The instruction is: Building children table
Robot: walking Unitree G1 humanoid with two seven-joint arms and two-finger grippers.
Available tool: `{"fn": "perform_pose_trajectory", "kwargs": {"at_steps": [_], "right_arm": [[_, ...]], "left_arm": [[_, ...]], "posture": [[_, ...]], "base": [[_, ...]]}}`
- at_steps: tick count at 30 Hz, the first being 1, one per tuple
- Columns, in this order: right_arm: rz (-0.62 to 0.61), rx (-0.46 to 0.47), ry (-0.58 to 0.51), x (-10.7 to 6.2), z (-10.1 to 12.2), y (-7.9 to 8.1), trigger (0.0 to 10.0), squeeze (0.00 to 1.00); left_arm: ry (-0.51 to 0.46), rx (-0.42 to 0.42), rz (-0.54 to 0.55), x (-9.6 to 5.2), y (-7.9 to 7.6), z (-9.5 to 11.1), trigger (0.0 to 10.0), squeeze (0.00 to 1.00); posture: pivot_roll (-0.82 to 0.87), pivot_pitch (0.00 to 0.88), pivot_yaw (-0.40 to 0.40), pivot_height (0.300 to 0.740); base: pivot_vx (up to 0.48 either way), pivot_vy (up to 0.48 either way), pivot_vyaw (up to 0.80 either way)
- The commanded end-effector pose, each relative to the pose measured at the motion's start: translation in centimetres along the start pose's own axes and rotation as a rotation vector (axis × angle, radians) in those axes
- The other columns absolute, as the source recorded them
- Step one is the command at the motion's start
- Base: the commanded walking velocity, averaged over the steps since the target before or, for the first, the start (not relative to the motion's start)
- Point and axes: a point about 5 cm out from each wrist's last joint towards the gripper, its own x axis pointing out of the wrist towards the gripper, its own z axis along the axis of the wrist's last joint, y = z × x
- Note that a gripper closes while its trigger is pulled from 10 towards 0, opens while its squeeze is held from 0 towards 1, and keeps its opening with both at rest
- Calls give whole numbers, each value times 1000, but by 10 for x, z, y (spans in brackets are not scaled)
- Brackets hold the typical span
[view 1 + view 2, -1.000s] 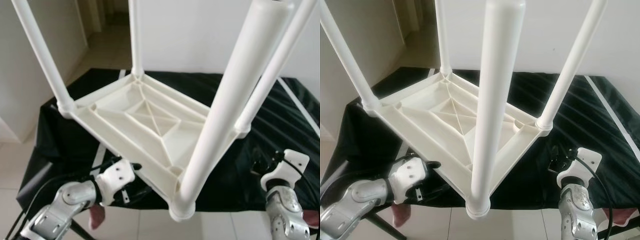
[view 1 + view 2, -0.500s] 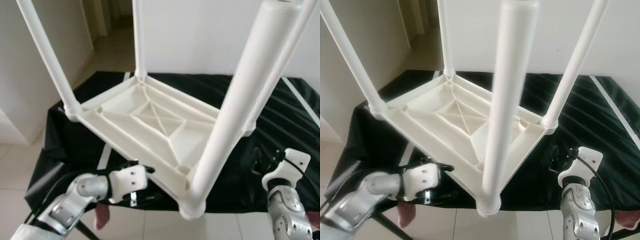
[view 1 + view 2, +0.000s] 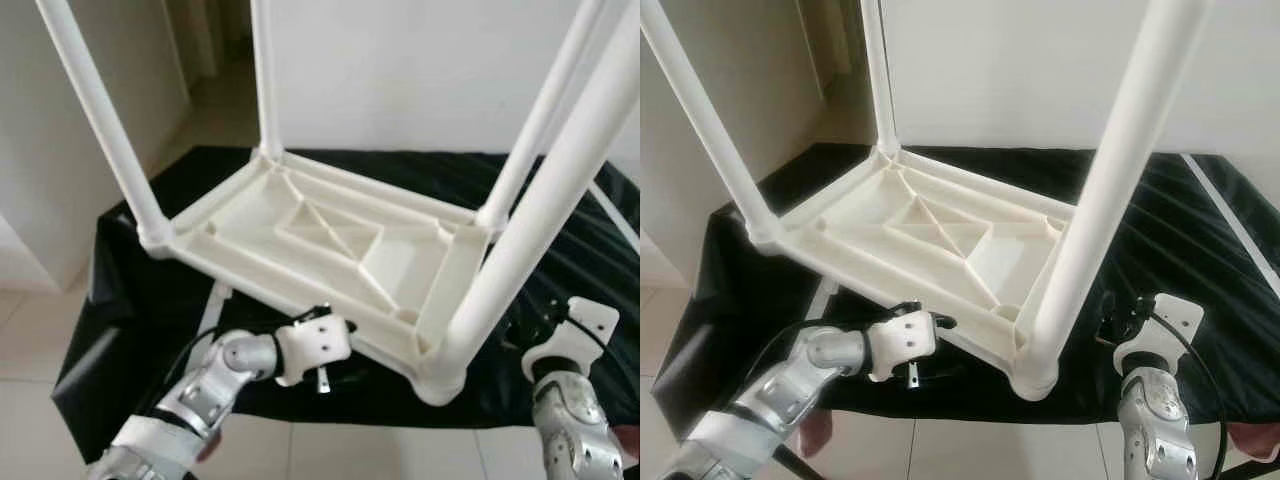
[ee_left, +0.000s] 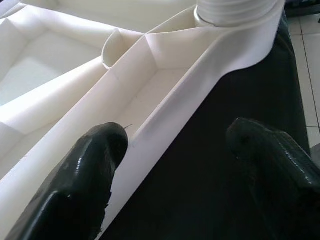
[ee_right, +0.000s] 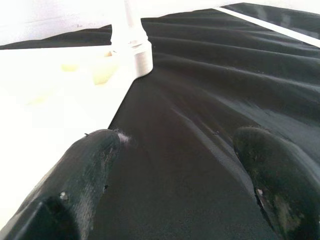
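White plastic children's table [image 3: 330, 235] upside down on the bench [image 3: 570, 250], top face down against the black cloth [image 3: 1180, 230], four round legs [image 3: 100, 110] pointing straight up. Long axis running from the bench's far left corner toward its near right edge, nearest corner just inside the front edge. Underside ribbed: raised frame around the rim, a crossed rectangular panel in the middle, a round socket at each corner holding a leg.

Left claw [image 4: 175, 150] open at the table's near long edge, one finger [image 4: 95, 150] resting inside the rim channel, the other over the cloth outside; gripping nothing. Right claw [image 5: 175, 150] open too, low over the cloth just beside the table's right end, left finger [image 5: 95, 155] near the white edge, holding nothing.

Head views: all four legs and both silver arms. Left wrist view: threaded collar [image 4: 235, 12] at the corner socket. Right wrist view: cloth wrinkles and a white stripe [image 5: 260, 17] near the far edge.
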Motion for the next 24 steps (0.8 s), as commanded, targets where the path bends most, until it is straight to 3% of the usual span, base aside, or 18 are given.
{"fn": "perform_pose_trajectory", "kwargs": {"at_steps": [1,5,7,10,13,15,16,24], "right_arm": [[6,14,1,-2,-1,0,10000,0],[34,10,-11,-3,1,1,10000,0],[155,-14,-35,-8,9,-6,10000,0],[174,-17,-36,-9,10,-7,10000,0],[262,-74,-17,-16,14,-22,10000,0],[262,-74,-17,-16,14,-22,10000,0],[315,-121,-3,-20,19,-30,10000,0],[421,-163,38,-30,26,-37,10000,0]], "left_arm": [[51,-7,154,7,5,-9,10000,0],[36,-6,165,11,7,-6,10000,0],[-6,-9,158,7,7,-2,10000,0],[-9,-8,157,6,7,-2,10000,0],[-90,-41,108,-4,4,3,10000,0],[-90,-41,108,-4,4,3,10000,0],[-136,-62,86,-10,3,7,10000,0],[-159,-76,85,-17,3,11,10000,0]], "posture": [[24,0,-11,740],[24,0,-11,740],[23,0,-12,740],[23,0,-12,740],[23,0,-12,740],[23,0,-12,740],[17,0,-13,740],[14,0,-16,740]], "base": [[0,0,0],[0,0,0],[0,0,0],[0,0,0],[0,0,0],[0,0,0],[0,0,0],[0,0,0]]}}
